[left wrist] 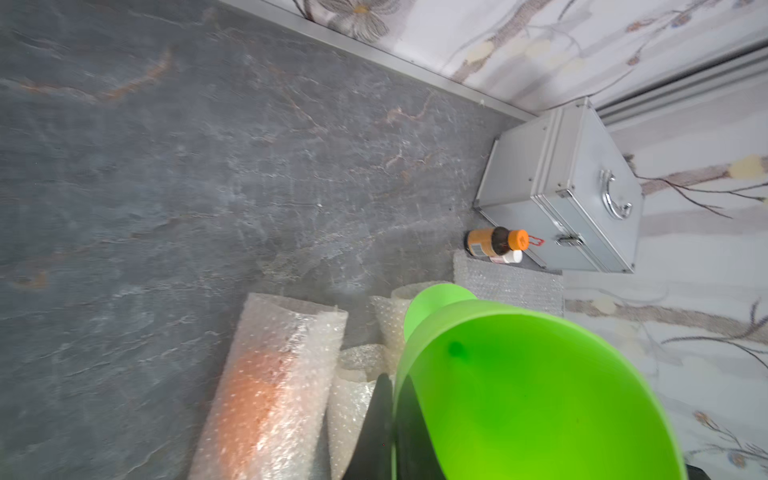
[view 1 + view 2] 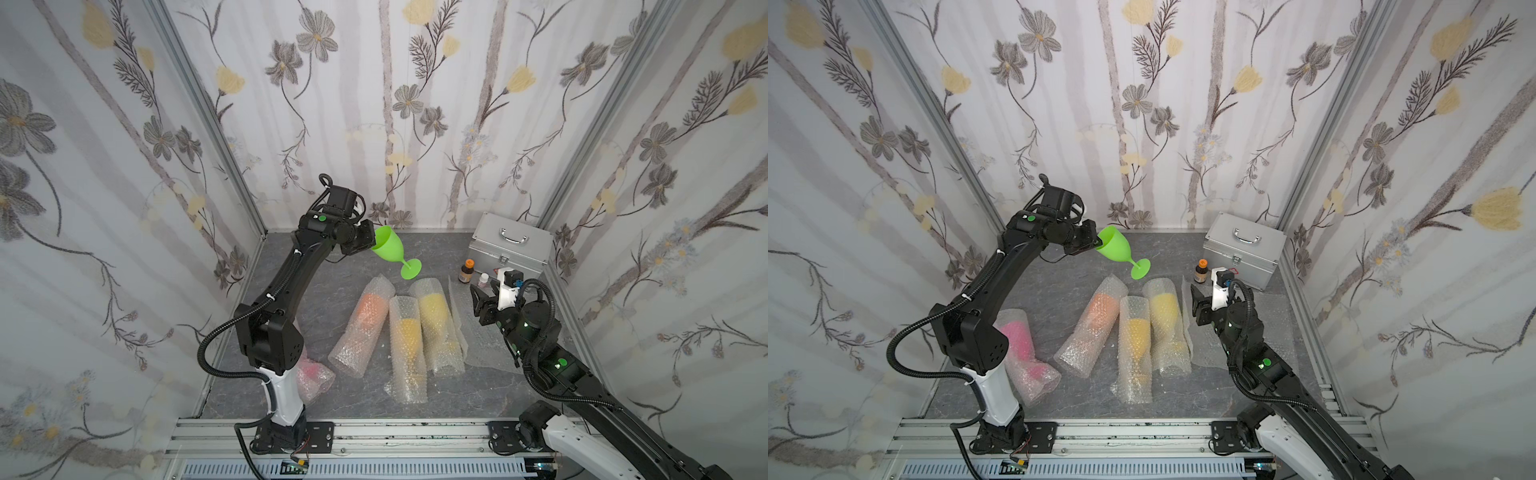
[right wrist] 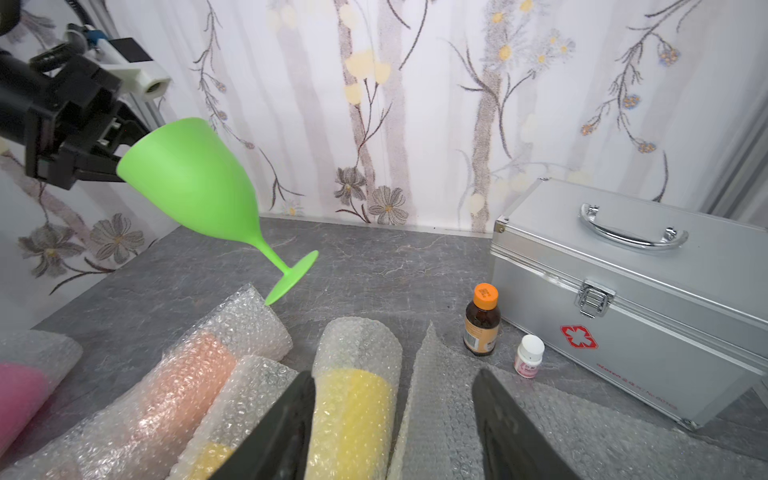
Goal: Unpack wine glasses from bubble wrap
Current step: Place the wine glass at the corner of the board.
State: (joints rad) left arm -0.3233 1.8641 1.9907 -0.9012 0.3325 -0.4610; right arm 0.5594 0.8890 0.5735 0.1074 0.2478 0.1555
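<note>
My left gripper [image 2: 368, 246] is shut on the rim of the lime green wine glass [image 2: 388, 249], one finger inside the bowl [image 1: 519, 395] and one outside. The glass hangs tilted above the table's back, foot pointing down. Four bubble wrap rolls lie on the table, holding an orange [image 2: 363, 328], an amber-yellow [image 2: 407, 345], a yellow [image 2: 436, 324] and a pink [image 2: 1021, 353] wine glass. A flat bubble wrap sheet [image 2: 1279, 324] lies at the right. My right gripper [image 3: 392, 374] is open and empty, hovering over the yellow roll [image 3: 353, 411] and the sheet's edge.
A silver metal case [image 2: 509, 249] stands in the back right corner. An orange-capped brown bottle [image 2: 467, 271] and a small white bottle [image 2: 483, 280] stand in front of it, close to my right gripper. Flowered curtain walls close in three sides.
</note>
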